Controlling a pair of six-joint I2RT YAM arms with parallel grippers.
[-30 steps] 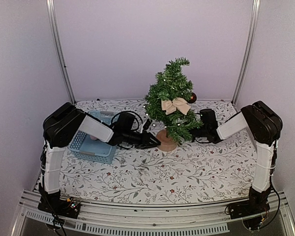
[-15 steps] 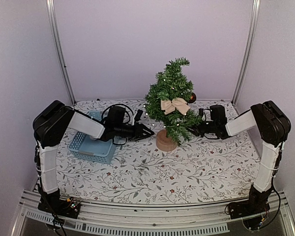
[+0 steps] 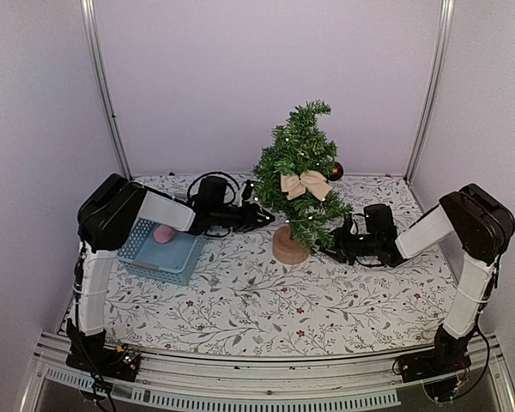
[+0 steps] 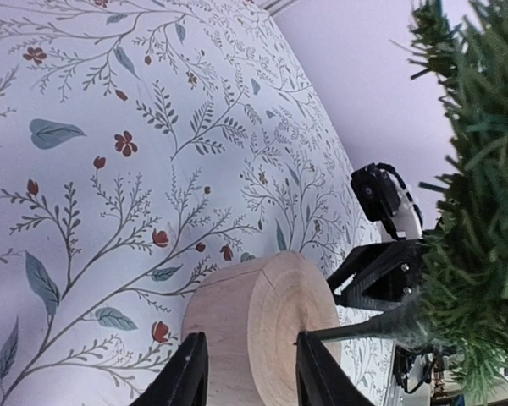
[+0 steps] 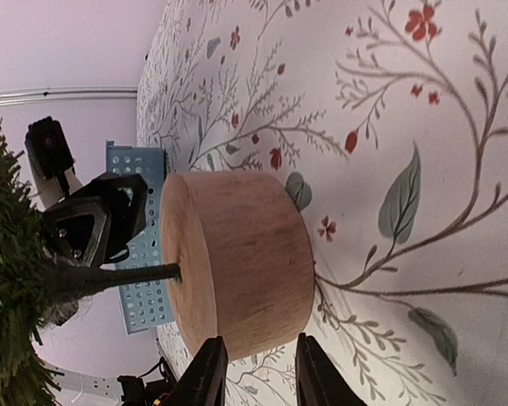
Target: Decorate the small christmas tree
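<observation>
Perforations dot the blue basket (image 3: 167, 270) sitting behind the left hand (image 3: 259, 215), beside its arm, with a pink rounded object (image 3: 163, 233) inside. The left hand's fingers stand parted and grip nothing, pointing at the small christmas tree (image 3: 296, 159) just ahead, higher than its round wooden base (image 3: 289, 246). The tree stands upright on the floral worktop (image 3: 266, 300) between both hands, wearing a cream bow (image 3: 305, 183) and a dark red bauble (image 3: 336, 170). The right hand (image 3: 333, 251), low beside the base, is likewise parted and empty.
</observation>
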